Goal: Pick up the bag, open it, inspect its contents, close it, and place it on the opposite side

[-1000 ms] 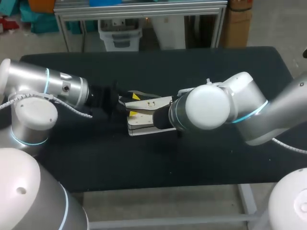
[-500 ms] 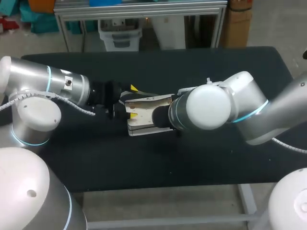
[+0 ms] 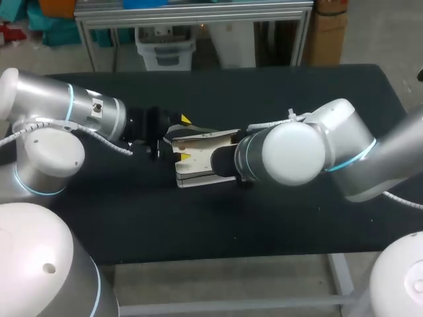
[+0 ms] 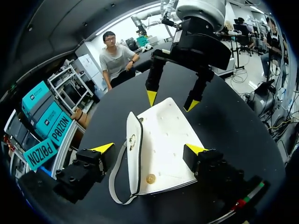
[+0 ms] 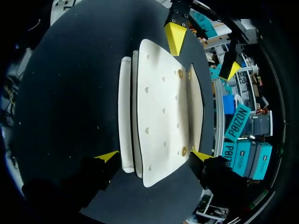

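Handbag of flat white studded leather (image 3: 192, 177), mid black tabletop (image 3: 218, 224), looks light and floppy; left fingers (image 4: 103, 148) at 9 o'clock, right fingers (image 5: 108, 156) at 3 o'clock, spread astride it, its firmer edges the likeliest hold.

Robotics lab: black table (image 3: 264, 92), 2 robot arms (image 3: 59, 109)

Right gripper (image 5: 154, 155) astride white bag (image 5: 161, 112)

Head view overhead; opposed wrist views sharing bag (image 4: 163, 149)
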